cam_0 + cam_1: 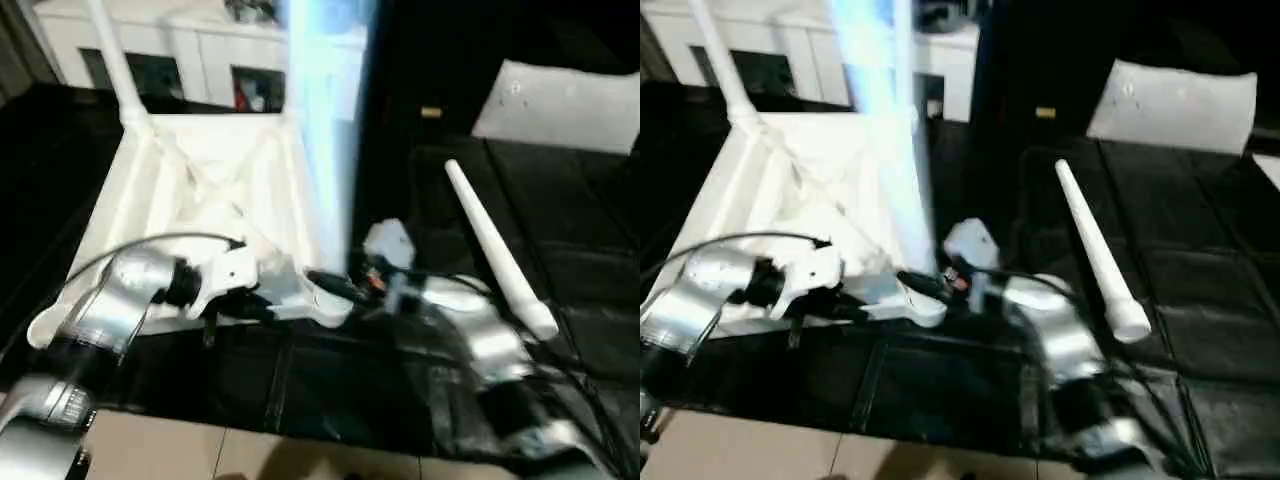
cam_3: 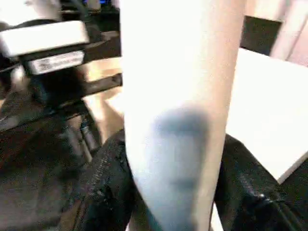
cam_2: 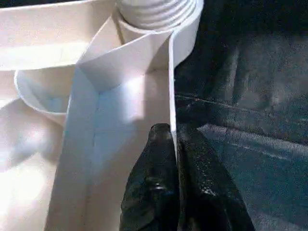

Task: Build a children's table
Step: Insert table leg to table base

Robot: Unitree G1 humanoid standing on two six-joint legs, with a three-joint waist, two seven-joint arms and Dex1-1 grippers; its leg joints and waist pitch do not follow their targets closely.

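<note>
The white plastic table top (image 1: 200, 200) lies upside down, ribs up, left of centre on the black padded mat (image 1: 560, 250). My left gripper (image 3: 174, 144) is pinched tight on its thin near wall. My right gripper (image 2: 168, 159) grasps a tapered round white leg (image 1: 325, 130) standing upright at the near corner. Another leg (image 1: 115, 60) stands at the upper left; a loose one (image 1: 1095, 250) lies right of centre.

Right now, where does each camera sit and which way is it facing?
Left eye, head: looks down at the upturned table top, silver forearms in front.
Right eye: same scene, slightly shifted; loose leg on the black mat.
Left wrist: along the left tool, pinching the top's side wall.
Right wrist: along the right tool, around the upright leg.
Shared: both eyes show that leg.
</note>
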